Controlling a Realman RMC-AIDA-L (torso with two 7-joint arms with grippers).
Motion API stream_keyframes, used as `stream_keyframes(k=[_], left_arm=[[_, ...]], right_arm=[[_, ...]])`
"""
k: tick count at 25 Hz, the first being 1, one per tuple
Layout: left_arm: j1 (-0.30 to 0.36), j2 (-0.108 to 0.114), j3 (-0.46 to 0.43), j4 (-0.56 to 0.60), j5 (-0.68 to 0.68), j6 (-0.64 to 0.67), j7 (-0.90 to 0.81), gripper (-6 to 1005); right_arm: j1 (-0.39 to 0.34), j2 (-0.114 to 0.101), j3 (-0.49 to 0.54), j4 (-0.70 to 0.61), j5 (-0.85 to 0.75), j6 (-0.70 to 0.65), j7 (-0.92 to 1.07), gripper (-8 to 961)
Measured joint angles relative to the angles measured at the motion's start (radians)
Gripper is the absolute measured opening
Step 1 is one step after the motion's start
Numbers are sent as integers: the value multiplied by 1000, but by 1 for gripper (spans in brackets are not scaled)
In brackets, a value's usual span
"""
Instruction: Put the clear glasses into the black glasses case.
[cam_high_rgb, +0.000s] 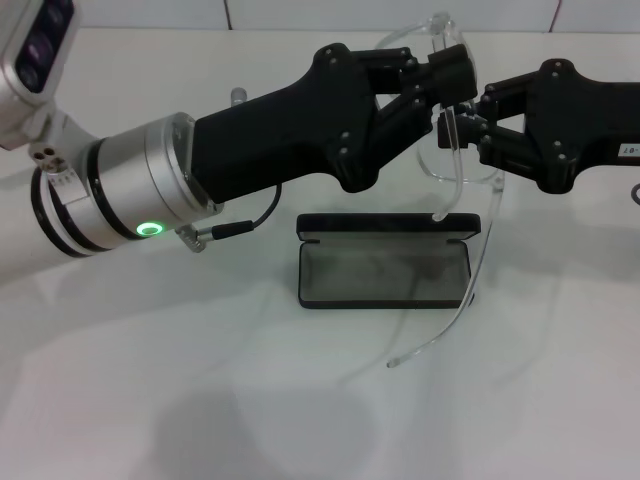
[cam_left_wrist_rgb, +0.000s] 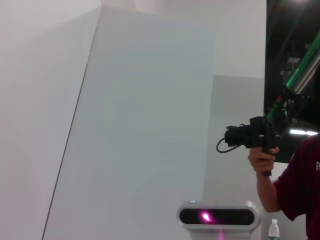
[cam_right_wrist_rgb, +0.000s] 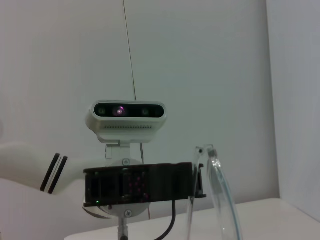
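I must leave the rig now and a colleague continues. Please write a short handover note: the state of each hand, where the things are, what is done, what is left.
Left hand: raised above the table, shut on the clear glasses at the frame.
Right hand: opposite it, gripping the same frame.
The glasses hang in the air, arms unfolded and dangling down toward the black glasses case.
The case lies open on the white table, nothing inside.
Done: glasses lifted, case open.
Left: fold the arms, lay the glasses in the case.
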Motion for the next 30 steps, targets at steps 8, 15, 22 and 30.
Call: stream_keyframes(k=[8, 15, 22, 30], left_arm=[[1, 0, 1, -26, -37, 0, 28, 79], [2, 1, 7, -28, -38, 4, 31, 79], [3, 8, 5, -25, -38, 137, 33, 78], [12, 10, -12, -46, -51, 235, 36, 78]], right_arm=[[-1, 0, -10, 2, 20, -1, -2, 131], [-2, -1, -12, 3, 23, 2, -6, 132], [-34, -7, 40, 6, 23, 56, -49, 133], [-24, -47, 420, 233, 279, -255, -46, 134]])
